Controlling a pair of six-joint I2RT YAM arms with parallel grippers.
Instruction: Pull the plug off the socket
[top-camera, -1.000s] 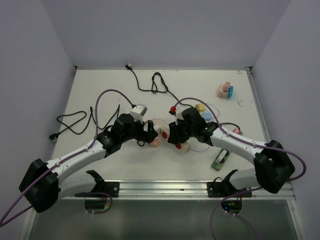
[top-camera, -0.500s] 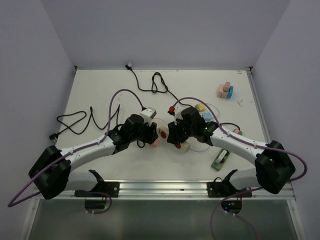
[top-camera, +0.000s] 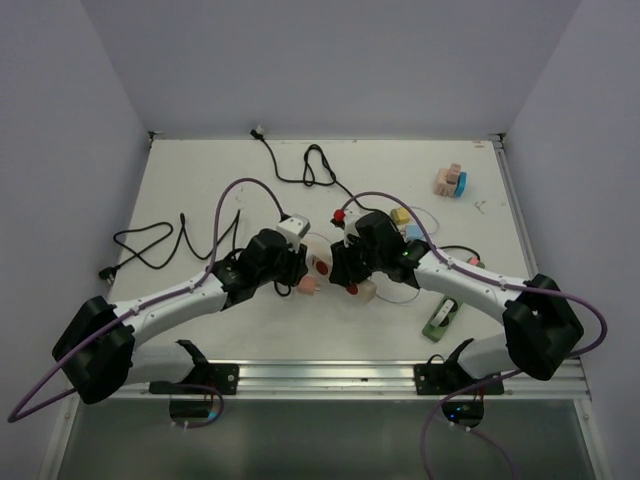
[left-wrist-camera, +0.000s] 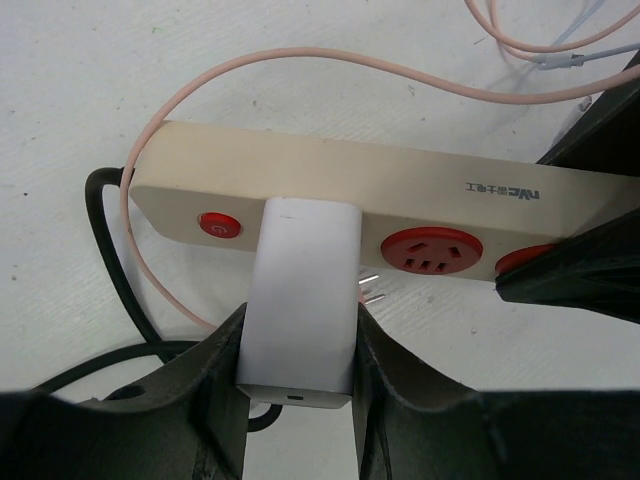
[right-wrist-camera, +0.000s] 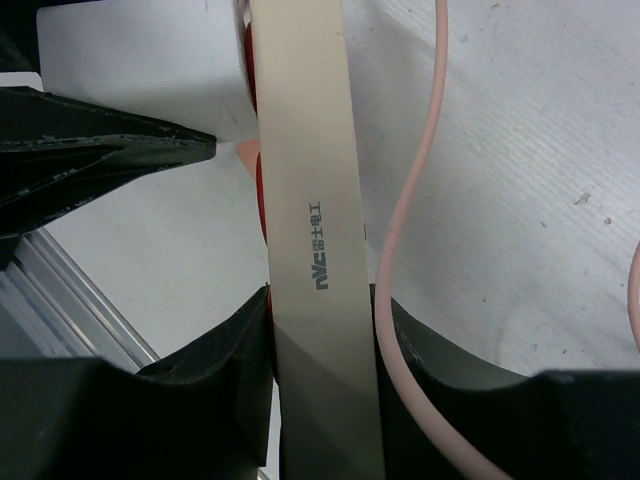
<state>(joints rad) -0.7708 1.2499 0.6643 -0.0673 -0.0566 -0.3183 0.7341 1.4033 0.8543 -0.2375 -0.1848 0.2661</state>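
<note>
Plug: a white block sitting on the face of the power strip, with the red switch at its 9 o'clock and a red outlet at its 3 o'clock.
Seating: the two metal pins that show at the plug's 3 o'clock edge belong to a loose pink plug on the table behind. The white plug may already be tilted or partly lifted, but how deep it sits cannot be told.
Left gripper: the left gripper is clamped on the plug, one finger pressed to each long side.
Right gripper: the right gripper is closed around the power strip, seen edge-on in its wrist view. It pinches the narrow body at the end away from the switch.
Where: both meet near the middle of the table, the arms reaching in from 7 and 5 o'clock.
Step in hand: both grips look set, so this is judged to be the pull itself.
Next move: the left arm should draw the plug straight away from the strip's face while the right holds the strip down. A sideways pull risks bending the pins or dragging the strip.
Around: a pink cord loops at the strip's 12 o'clock, and a black cable curls at the plug's 9 o'clock.
Further out: coloured blocks lie at 2 o'clock, well apart from the strip.
</note>
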